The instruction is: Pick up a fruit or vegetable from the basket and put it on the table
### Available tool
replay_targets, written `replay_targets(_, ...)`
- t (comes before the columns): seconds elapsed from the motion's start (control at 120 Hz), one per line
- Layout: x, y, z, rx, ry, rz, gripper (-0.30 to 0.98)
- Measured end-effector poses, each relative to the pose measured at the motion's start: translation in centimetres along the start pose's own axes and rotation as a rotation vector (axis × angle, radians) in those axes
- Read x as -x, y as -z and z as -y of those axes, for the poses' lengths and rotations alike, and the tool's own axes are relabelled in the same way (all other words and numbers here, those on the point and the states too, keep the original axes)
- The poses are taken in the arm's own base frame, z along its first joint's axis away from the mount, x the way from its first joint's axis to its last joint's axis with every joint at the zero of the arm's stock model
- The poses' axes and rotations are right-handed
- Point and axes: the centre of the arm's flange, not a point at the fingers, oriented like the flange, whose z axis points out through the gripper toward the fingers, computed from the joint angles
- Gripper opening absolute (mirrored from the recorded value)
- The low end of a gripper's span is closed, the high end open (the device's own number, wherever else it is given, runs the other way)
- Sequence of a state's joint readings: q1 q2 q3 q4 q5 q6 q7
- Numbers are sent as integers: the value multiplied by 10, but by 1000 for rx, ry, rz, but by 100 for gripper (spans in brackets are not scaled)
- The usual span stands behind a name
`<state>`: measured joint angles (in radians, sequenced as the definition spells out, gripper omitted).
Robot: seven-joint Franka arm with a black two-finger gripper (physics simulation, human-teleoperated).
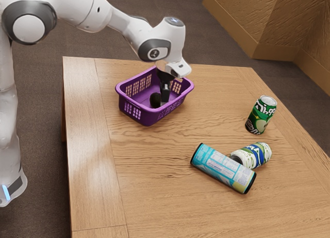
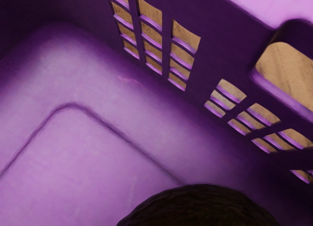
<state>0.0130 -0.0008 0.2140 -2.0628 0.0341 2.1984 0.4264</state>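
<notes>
A: L to R, ext. view?
B: Basket [image 1: 147, 116], dark fruit [image 1: 155, 100] in it, gripper [image 1: 164, 99] right beside. Then tube [image 1: 223, 167], green can [image 1: 261, 115].
A: Grip state?
B: Can't tell: apart, together or clamped.
A: Step?
B: Prob. grasping. Next: confirm hold, lift straight up clear of basket, then lower to table [image 1: 149, 171].

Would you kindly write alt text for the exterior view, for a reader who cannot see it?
A Franka arm reaches its black hand into a purple basket holding a dark, rounded item. On the wooden table, a green can stands upright; a patterned can and a cyan canister lie sideways.
</notes>
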Motion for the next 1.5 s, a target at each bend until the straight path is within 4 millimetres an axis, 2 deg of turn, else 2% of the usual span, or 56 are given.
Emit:
replay_targets(0.1, -3, -18, -6, 15, -34, 37, 67)
replay_targets(0.175, -1, -21, -2, 23, -40, 56, 66)
replay_targets(0.292, -1, -7, 16, 19, -31, 57, 48)
replay_targets(0.4, 1, 1, 25, 18, -25, 61, 40)
replay_targets(0.508, -3, 10, 25, 14, -39, 68, 34)
replay_targets(0.683, -28, 54, 13, -12, -86, 67, 32)
replay_targets(0.792, -34, 79, 8, -24, -107, 97, 32)
replay_targets(0.9, -34, 108, 15, -45, -104, 122, 31)
replay_targets(1.033, -35, 163, 27, -84, -85, 100, 32)
replay_targets(1.15, -47, 187, 25, -105, -90, 83, 32)
replay_targets(1.2, -60, 186, 12, -109, -119, 76, 31)
replay_targets(1.292, -87, 180, -25, -112, -191, 41, 29)
replay_targets(1.333, -98, 174, -31, -122, -206, 16, 29)
replay_targets(1.367, -102, 170, -26, -132, -201, -6, 28)
replay_targets(1.45, -104, 166, 13, -162, -142, -70, 29)
replay_targets(1.5, -108, 159, 26, -170, -122, -109, 28)
